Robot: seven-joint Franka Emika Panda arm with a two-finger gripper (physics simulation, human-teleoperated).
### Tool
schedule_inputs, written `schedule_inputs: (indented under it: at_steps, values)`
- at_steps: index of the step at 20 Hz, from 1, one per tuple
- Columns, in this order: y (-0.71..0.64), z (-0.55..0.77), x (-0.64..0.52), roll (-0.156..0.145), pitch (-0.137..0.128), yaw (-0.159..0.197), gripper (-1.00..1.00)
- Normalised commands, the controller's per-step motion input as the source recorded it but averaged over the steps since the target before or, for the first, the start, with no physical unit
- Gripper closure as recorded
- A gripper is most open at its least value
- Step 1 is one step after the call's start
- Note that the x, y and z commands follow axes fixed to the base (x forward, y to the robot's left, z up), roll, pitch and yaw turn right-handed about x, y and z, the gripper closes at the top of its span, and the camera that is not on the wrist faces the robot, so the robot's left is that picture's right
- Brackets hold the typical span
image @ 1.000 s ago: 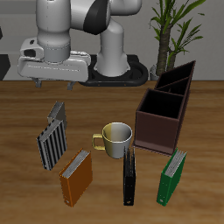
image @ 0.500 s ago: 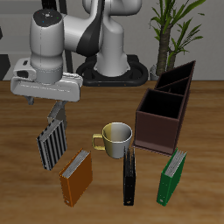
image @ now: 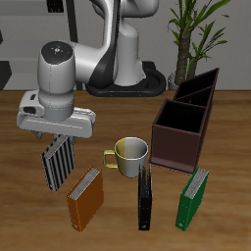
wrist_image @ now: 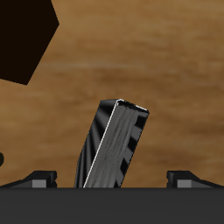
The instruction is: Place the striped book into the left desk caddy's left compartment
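End effector (image: 51,140) above striped book (image: 58,163)

Striped book (image: 58,163): thin, cover of narrow black and pale-grey stripes; standing upright on the table, tilted slightly; positioned at the left of the table, just behind the orange book; its upper end is mostly visible just below the gripper in the exterior view; in the wrist view the striped book (wrist_image: 115,144) shows leaning, pale spine edge and striped cover visible; left desk caddy (image: 182,132): dark brown, open-topped, compartments empty; well apart from the book.
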Motion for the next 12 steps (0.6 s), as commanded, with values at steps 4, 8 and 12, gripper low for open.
schedule_inputs:
  at_steps: [4,8,12]
  values:
    - [0.0,-0.44,0.12,-0.005,0.043,-0.034,-1.0]
    - [-0.04,-0.32,0.05,-0.003,0.043,-0.035,-1.0]
    - [0.04,-0.36,0.03,0.033,0.04,-0.054,1.0]
